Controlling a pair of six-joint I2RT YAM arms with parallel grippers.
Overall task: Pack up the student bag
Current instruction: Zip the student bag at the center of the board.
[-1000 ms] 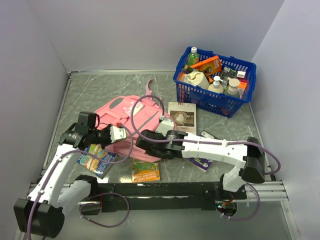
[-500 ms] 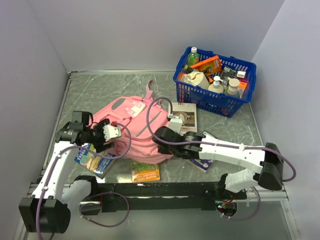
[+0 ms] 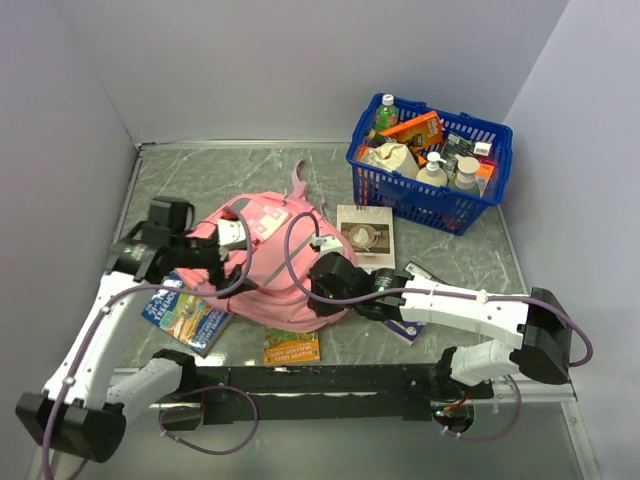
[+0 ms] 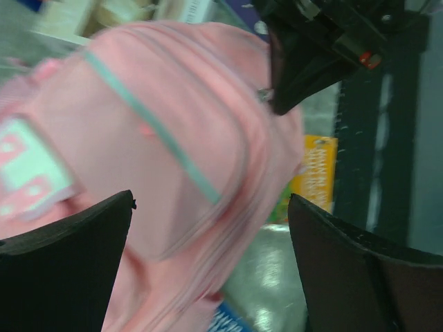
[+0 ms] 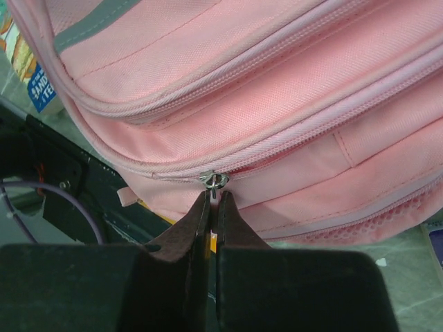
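**Pink Bag Pinched at the Zip on a Crowded Bench**

The student bag [image 3: 268, 268], a soft pink backpack with a white patch and grey-green trim, lies front-up on the marbled grey bench [image 3: 200, 180], left of centre and between the two arms. The right tool [image 5: 213, 198] is clenched on the small metal zipper pull [image 5: 213, 180] at the bag's near right edge. Its two dark fingers are pressed together with the pull nipped between their tips, and the zip beside it looks closed.

The left tool [image 4: 211, 266] is released, and its black fingers [image 4: 66, 266] stand wide apart over the left half of the bag, grasping nothing. Through the gap the left wrist camera shows pink fabric and a grey-green stripe, somewhat blurred, and the right arm's dark tool at the bag's far edge.

A book with a coffee-cup cover [image 3: 364, 234] lies just beside the bag's right side. An orange book [image 3: 291, 346] lies at the bag's near edge, and whether it touches the bag cannot be told. A blue printed book [image 3: 188, 320] lies near the bag's left corner, under the left arm. A blue plastic basket [image 3: 400, 196] full of bottles and boxes stands well apart in the far right corner.
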